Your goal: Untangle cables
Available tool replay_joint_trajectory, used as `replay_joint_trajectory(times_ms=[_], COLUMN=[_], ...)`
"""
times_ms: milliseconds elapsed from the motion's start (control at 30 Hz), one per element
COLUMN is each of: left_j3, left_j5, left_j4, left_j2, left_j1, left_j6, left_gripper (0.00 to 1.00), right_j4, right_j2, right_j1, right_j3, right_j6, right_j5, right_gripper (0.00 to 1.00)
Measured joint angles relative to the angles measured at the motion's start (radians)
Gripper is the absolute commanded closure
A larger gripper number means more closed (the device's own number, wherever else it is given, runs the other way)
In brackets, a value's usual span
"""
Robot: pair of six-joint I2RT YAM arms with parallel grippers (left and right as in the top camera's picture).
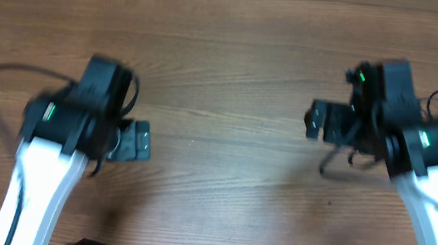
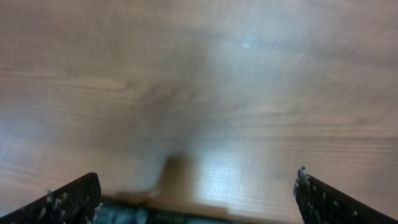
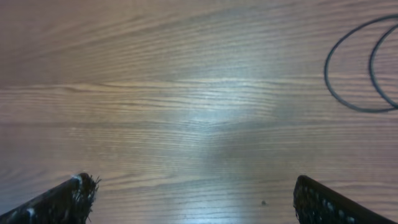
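Right claw [image 3: 193, 182] of mine hangs spread wide over bare wood, with nothing between its fingers. The cables [image 3: 326, 70] lie as thin black loops on the table [image 1: 236, 49] near its right edge. They are off to the side of that claw and touch neither finger. My left claw [image 2: 198, 177] is spread wide too and empty, over the left half of the worktop, well apart from those loops. Its wrist view is blurred.
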Motion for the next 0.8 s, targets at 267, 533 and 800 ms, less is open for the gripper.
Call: replay_joint_trajectory(times_ms=[267,533,800], left_j3=[-0.186,-0.198,-0.209], left_j5=[-0.011,-0.012,-0.013], left_j4=[0.218,0.199,0.121], left_j2=[-0.505,-0.643,-0.644], left_j1=[0.000,0.000,0.000], left_j6=[0.000,0.000,0.000], left_gripper=[0.00,0.00,0.00], right_j4=[0.180,0.157,0.123], right_j2=[-0.464,-0.629,-0.624], right_j1=[0.002,0.002,0.002], right_j3=[-0.279,-0.307,-0.309], right_j6=[0.016,0.015,0.016], right_j5=[0.048,0.074,0.077], right_gripper=[0.00,0.00,0.00])
